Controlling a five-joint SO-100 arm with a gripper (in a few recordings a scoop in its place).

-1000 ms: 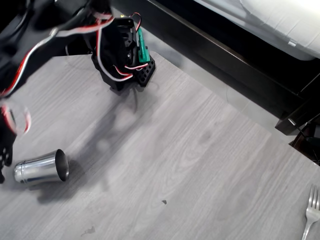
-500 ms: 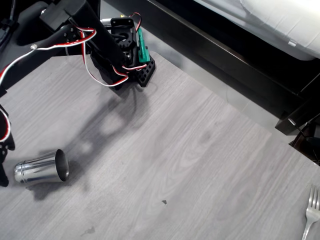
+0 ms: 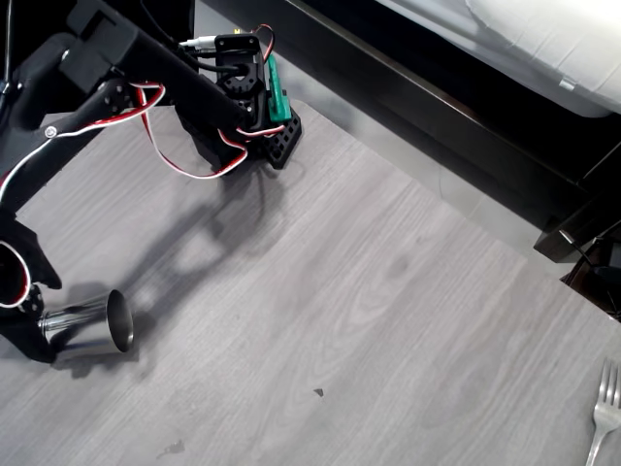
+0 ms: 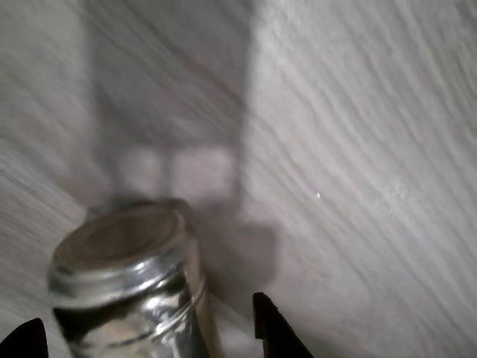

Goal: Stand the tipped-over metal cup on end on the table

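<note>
Behind my worktop (image 3: 388, 291), grey with wood grain and shadowed at left, runs a black frame (image 3: 437, 107); beyond it lies white bedding (image 3: 543, 39).

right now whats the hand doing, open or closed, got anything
Hand: open, fingertips either side of the base end of the metal cup, not closed on it. The cup lies tipped on the table.

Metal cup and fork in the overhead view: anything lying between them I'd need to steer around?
Nothing solid. Between the metal cup and the fork, the overhead view shows bare table with a few small dark specks.
</note>
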